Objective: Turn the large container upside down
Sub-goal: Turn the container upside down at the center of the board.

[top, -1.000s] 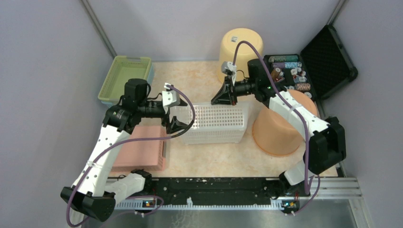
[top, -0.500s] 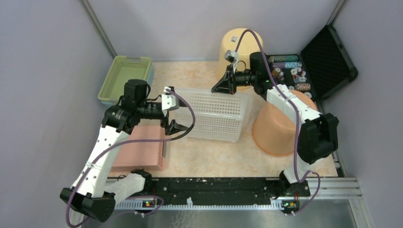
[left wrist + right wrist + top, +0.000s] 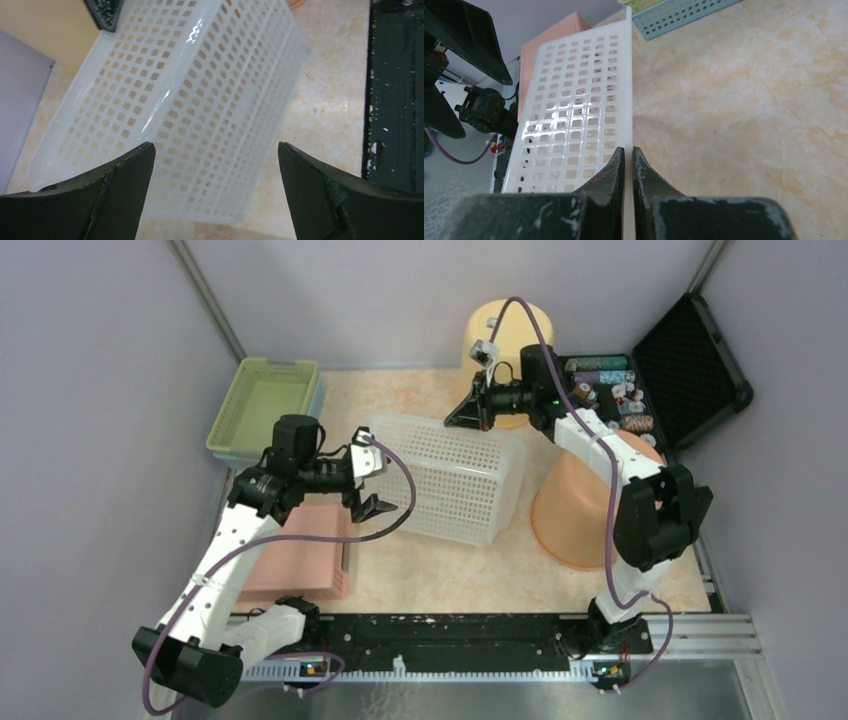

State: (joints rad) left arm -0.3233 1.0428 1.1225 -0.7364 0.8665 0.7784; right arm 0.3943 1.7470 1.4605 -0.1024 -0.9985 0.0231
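Basket leans tilted just left of the orange bucket, its far rim pinched by the right gripper, while the left gripper holds its jaws spread wide at the end opposite the bucket.

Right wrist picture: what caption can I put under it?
Right end effector shut on the rim of the white basket, marbled table beyond.

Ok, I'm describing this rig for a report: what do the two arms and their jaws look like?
The left arm and the right arm both have white link shells with chunky black joint housings. A purple cable loops loosely along each one. The jaws are black, wedge-shaped plastic, scuffed with pale scratches.
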